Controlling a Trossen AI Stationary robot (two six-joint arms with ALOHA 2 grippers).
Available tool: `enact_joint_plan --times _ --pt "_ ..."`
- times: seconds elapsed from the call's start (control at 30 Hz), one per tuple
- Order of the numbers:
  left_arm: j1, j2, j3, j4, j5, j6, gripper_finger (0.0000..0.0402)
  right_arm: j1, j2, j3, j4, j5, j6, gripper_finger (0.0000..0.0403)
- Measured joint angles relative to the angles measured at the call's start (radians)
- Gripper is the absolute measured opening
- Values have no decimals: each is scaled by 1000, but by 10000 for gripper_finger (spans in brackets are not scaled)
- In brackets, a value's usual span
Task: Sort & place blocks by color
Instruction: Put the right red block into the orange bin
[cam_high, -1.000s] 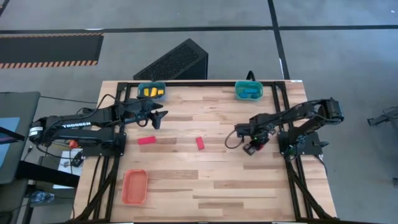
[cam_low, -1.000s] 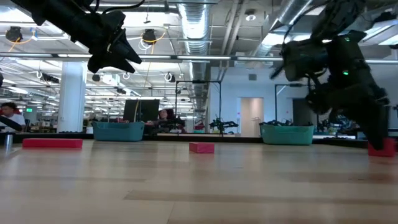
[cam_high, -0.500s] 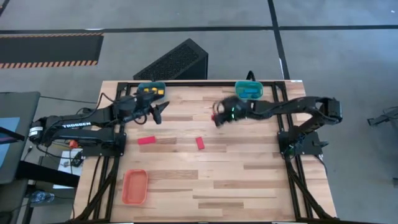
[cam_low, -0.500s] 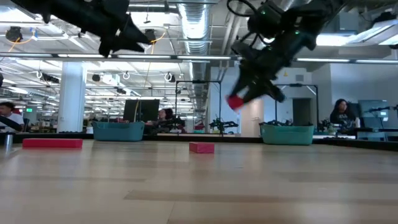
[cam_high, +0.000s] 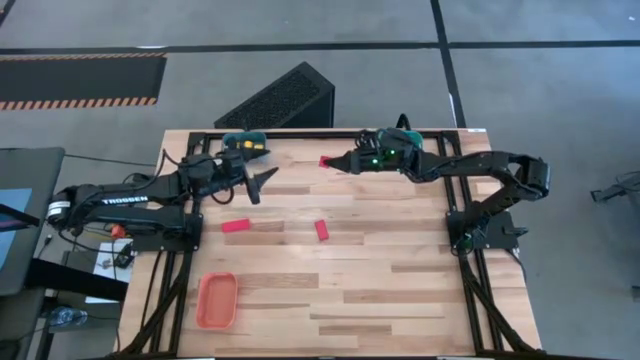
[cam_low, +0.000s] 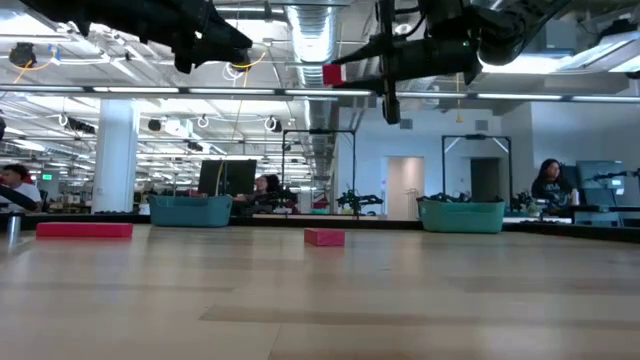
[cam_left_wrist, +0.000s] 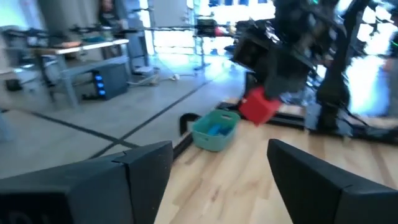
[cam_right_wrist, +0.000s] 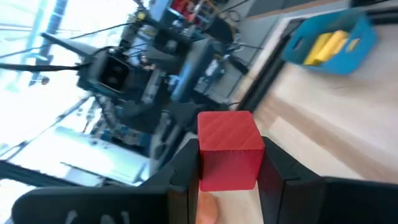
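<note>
My right gripper (cam_high: 335, 161) reaches over the table's far middle, high in the air, shut on a red cube (cam_high: 325, 161), which the low view shows well above the board (cam_low: 333, 74). My left gripper (cam_high: 262, 178) hangs open and empty over the far left, near the teal tray with yellow blocks (cam_high: 243, 143); its wrist view looks across at the cube (cam_left_wrist: 258, 106). A red bar (cam_high: 236, 226) and a short red block (cam_high: 321, 230) lie flat on the table. The teal tray with blue blocks (cam_high: 402, 146) sits at the far right, partly under the right arm. My right gripper pinches the red cube (cam_right_wrist: 229, 149) between its two fingers (cam_right_wrist: 283, 174), one on each opposite side face. The low view shows the cube only at the fingers' free ends. The fingers lie about level, pointing toward the table's left. The cube is lifted clear, high above the table.
An orange tray (cam_high: 216, 300) sits at the near left corner. A black slotted box (cam_high: 280, 100) stands on the floor beyond the far edge. The rest of the near half of the wooden table (cam_high: 400, 300) is bare board. People sit in the room behind the table.
My right gripper has risen from the table's right side with the red cube, swung toward the left and far edge, and tipped from pointing down to about level. The cube has gone from the board to high in the air. My left gripper has risen a little.
</note>
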Motion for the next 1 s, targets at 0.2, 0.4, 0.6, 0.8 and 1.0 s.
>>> enact_joint_plan --times 0.2,0.4,0.6,0.8,1.0 --pt "0 110 0 137 163 57 280 7 0 0 28 -55 74 111" --pt "0 264 38 299 239 4 281 30 0 0 28 -94 121 111" --pt "0 399 151 301 320 45 281 58 1 32 29 -104 113 111" --pt "0 487 289 199 373 38 281 62 1 61 26 -103 67 113" --pt "-1 541 417 4 374 144 280 67 0 68 24 -100 64 117"
